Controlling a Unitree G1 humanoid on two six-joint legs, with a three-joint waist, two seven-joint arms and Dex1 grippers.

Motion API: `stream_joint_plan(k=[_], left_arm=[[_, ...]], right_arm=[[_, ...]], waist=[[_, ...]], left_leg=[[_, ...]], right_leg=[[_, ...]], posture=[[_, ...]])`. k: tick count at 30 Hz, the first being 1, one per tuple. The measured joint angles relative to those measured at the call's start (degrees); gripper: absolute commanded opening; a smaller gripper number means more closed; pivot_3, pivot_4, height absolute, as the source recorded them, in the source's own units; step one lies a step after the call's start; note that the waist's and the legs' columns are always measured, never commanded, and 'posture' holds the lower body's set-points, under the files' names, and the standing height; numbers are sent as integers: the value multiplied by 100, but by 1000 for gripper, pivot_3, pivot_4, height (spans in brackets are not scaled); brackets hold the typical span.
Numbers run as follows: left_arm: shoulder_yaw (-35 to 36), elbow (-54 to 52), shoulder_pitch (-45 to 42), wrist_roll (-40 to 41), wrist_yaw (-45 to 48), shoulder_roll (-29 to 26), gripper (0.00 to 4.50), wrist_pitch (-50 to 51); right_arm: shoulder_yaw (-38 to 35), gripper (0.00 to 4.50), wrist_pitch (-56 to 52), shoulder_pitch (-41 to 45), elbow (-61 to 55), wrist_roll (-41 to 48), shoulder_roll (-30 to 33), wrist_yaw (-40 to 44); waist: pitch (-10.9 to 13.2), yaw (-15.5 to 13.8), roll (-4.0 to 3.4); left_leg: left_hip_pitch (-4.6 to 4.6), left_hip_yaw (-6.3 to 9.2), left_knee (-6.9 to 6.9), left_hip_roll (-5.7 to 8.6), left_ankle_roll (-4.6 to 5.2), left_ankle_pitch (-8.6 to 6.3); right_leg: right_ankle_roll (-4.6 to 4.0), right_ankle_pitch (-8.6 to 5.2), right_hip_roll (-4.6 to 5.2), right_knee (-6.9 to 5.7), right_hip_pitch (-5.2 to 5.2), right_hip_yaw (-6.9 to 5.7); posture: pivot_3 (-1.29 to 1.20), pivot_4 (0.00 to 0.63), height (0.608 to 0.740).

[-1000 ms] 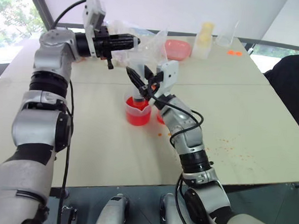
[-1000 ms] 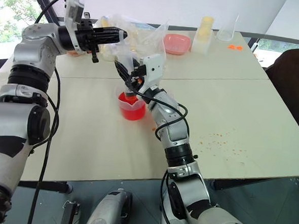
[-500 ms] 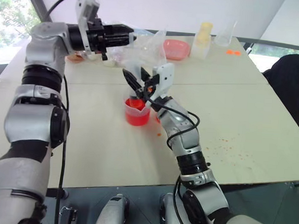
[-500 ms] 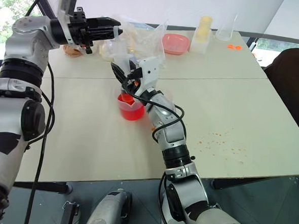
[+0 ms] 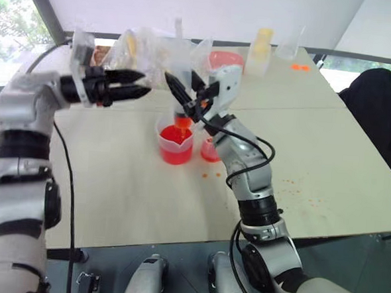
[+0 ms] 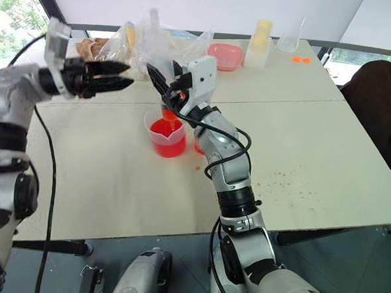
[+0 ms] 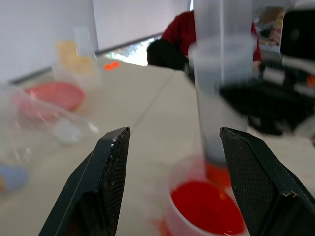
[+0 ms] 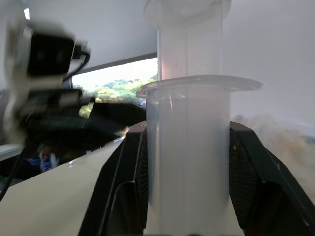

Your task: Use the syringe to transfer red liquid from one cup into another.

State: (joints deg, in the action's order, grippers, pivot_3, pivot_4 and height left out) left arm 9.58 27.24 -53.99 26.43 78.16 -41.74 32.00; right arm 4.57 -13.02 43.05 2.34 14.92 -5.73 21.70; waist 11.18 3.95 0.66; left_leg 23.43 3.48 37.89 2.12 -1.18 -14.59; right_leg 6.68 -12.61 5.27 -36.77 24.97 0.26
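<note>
Right gripper (image 8: 187, 196) clamped around the syringe (image 8: 188, 142) barrel, holding it upright with orange tip over the red liquid (image 5: 176, 148) in the spouted cup (image 5: 176, 142) at desk (image 5: 327, 161) centre. Left gripper (image 5: 134, 88) with fingers spread, empty, at 9 o'clock of the syringe. Smaller cup (image 5: 210, 150) just beside, at 3 o'clock.

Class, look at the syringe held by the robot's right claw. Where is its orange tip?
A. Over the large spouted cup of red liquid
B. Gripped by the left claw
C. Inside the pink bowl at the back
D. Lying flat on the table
A: the right claw holds the syringe upright, its orange tip over the large spouted cup.
</note>
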Motion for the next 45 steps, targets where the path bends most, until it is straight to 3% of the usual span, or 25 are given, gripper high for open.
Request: stream_joint_plan(k=[4, 8, 13, 18, 24, 30, 38, 45], left_arm=[[697, -907, 422, 565, -465, -366, 3016, 659], [925, -1311, 766, 837, -830, -365, 3016, 918], [928, -1464, 856, 969, -1127, -248, 3016, 920], [726, -1460, 706, 1033, -1202, -45, 3016, 892], [342, -1234, 325, 998, -1087, 131, 3016, 666], [18, -528, -313, 704, -1085, 623, 3016, 57], [-460, 1733, -2181, -351, -885, 1581, 3016, -2278], [-495, 3194, -2875, -848, -822, 1995, 3016, -3488]], right_arm=[[-36, 1521, -59, 0, -4, 33, 0, -43], [-59, 1521, -86, 18, -4, 120, -3, -67], [-345, 1521, -385, 341, -241, 447, 87, -229], [-702, 1521, -828, 506, -898, 555, 644, -510], [-721, 1521, -997, -140, -1331, 469, 975, -653], [-698, 1521, -861, -453, -1236, 320, 979, -798], [-591, 1521, -479, -528, -813, 157, 926, -778], [-578, 1521, -383, -598, -788, 99, 946, -785]], waist=[[0, -4, 0], [0, -69, 1], [-1, -150, 1], [-4, -188, 7], [-4, -133, 7], [-4, -159, 8], [-3, -176, 11], [-3, -132, 11]], left_leg=[[-5, -3, -1, -2, -6, 4], [-7, -3, 0, 2, -17, 10], [-6, -2, 2, 3, -22, 12], [-6, -5, 2, 8, -22, 12], [-9, -14, 1, 7, -21, 12], [-7, -15, 2, 8, -20, 13], [-3, -31, 3, 11, -19, 12], [-4, -33, 2, 6, -17, 12]], right_leg=[[-1, -1, 1, 1, 4, 7], [-3, 1, 6, -2, 3, 8], [-6, 3, 7, -10, 7, 9], [-6, 3, 10, -8, 5, 8], [-6, 2, 4, -11, 7, 13], [-6, 2, 4, -11, 6, 13], [-5, 2, 4, 8, -2, 6], [-4, 2, -3, 11, -1, 9]], posture=[[0, 150, 740], [0, 150, 740], [0, 150, 740], [0, 150, 740], [0, 150, 740], [0, 150, 740], [0, 150, 740], [0, 150, 740]])
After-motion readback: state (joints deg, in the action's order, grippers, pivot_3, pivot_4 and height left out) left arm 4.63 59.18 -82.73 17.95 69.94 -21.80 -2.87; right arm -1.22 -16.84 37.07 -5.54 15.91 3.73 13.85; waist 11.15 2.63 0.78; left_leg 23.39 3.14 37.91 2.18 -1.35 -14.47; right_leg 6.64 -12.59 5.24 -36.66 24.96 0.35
